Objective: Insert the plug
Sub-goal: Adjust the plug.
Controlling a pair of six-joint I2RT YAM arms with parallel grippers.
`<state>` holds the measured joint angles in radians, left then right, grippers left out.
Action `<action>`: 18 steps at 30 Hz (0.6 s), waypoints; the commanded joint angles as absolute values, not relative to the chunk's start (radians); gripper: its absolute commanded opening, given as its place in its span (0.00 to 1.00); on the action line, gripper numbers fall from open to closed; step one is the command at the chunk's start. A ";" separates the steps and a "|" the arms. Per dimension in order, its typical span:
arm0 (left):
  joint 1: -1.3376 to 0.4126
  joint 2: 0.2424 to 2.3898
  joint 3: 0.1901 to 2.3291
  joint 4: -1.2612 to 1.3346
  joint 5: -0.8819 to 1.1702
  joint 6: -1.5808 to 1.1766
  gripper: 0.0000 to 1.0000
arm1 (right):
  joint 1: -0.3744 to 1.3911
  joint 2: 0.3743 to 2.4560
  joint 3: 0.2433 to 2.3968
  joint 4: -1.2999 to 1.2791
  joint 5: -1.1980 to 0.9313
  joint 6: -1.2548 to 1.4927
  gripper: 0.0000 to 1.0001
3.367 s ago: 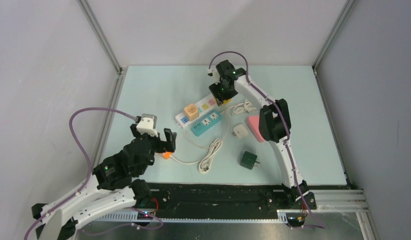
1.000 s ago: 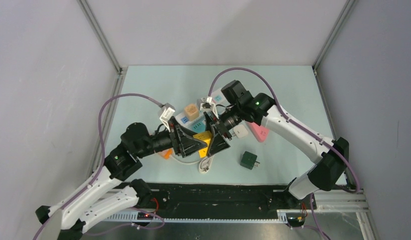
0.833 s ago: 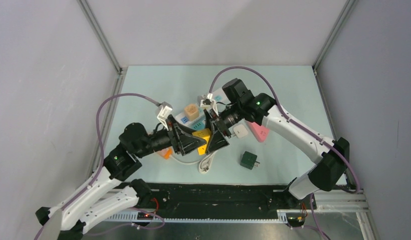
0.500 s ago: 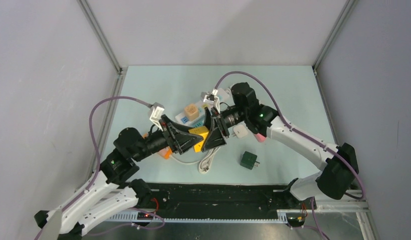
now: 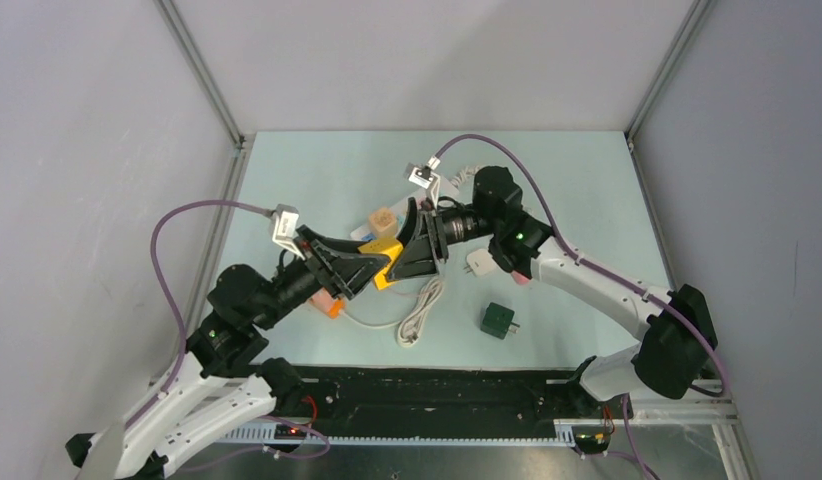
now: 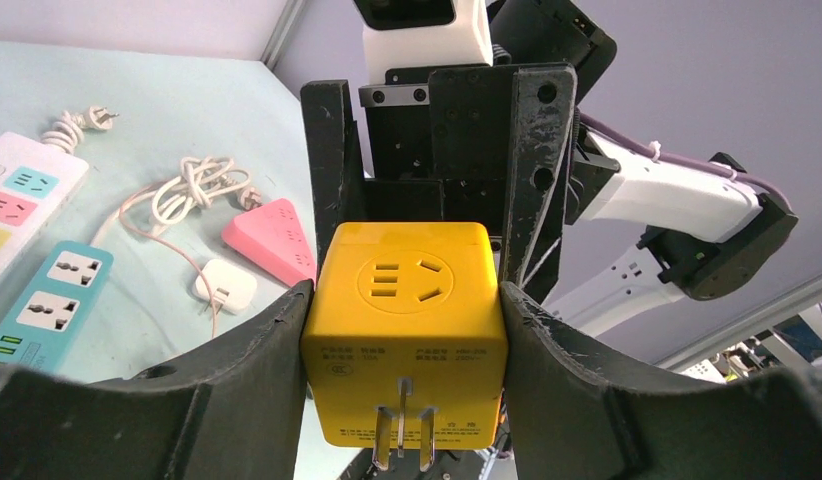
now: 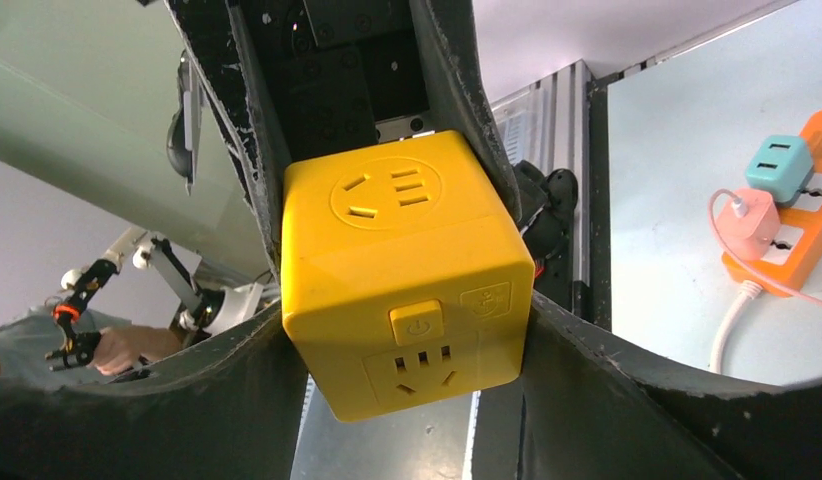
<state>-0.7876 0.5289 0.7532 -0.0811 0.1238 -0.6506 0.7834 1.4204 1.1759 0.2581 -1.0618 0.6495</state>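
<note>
While both arms meet mid-air above the table, left gripper (image 6: pixel 404 300) pinches the yellow cube adapter (image 6: pixel 402 330) on its side faces, prongs (image 6: pixel 402 440) exposed. Right gripper (image 7: pixel 407 310) flanks the same cube; can't tell if its jaws grip or sit just clear. Suggest: back right straight off, no twist, then square the prongs over a teal power strip (image 6: pixel 42 300) socket before pushing.

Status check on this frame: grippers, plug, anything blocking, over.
Left fingers clamped on yellow cube plug, held aloft, prongs exposed. Right fingers flank same cube, grip unclear. Not yet inserted; teal power strip sockets free.
</note>
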 commanded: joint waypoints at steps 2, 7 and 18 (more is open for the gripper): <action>-0.787 0.522 0.764 -0.034 0.080 -0.647 0.00 | 0.776 1.410 1.179 0.317 -0.988 0.700 0.77; -0.786 0.517 0.759 -0.008 0.039 -0.670 0.00 | 0.795 1.414 1.156 0.406 -0.956 0.757 0.79; -0.786 0.475 0.707 0.050 -0.027 -0.713 0.00 | 0.790 1.442 1.065 0.748 -0.899 1.005 0.41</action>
